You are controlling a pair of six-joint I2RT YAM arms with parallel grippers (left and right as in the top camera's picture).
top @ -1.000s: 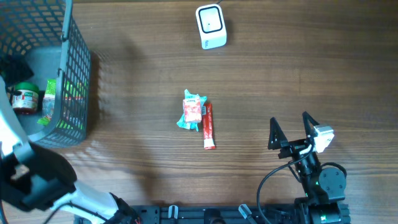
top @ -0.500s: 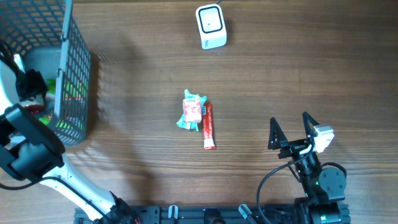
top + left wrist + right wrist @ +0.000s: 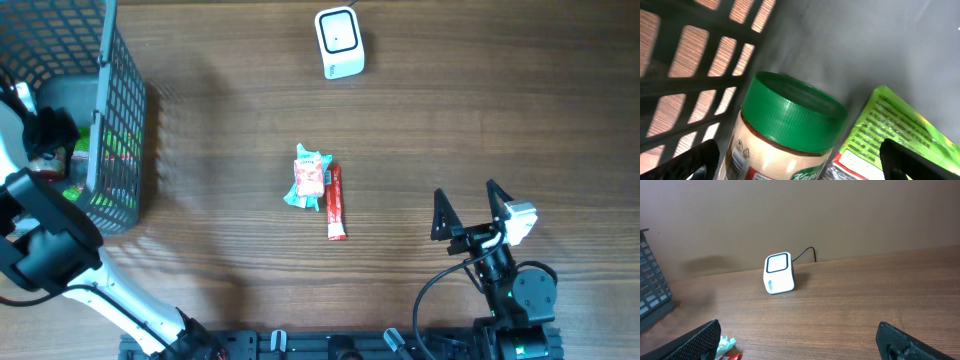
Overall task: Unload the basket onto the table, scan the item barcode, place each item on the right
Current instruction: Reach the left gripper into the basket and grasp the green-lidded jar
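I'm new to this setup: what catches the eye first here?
A green-lidded jar fills the left wrist view, inside the grey basket at the left edge of the table, beside a green packet. At table centre lie two snack packets, with a white scanner at the far edge.

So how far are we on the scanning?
Done: possibly two items, a snack packet and red stick, lying out on the table; whether scanned, I can't tell. In hand: left gripper open inside the basket, straddling the green-lidded jar, not gripping. To do: grasp it, present it to the scanner. The right gripper sits idle, open.
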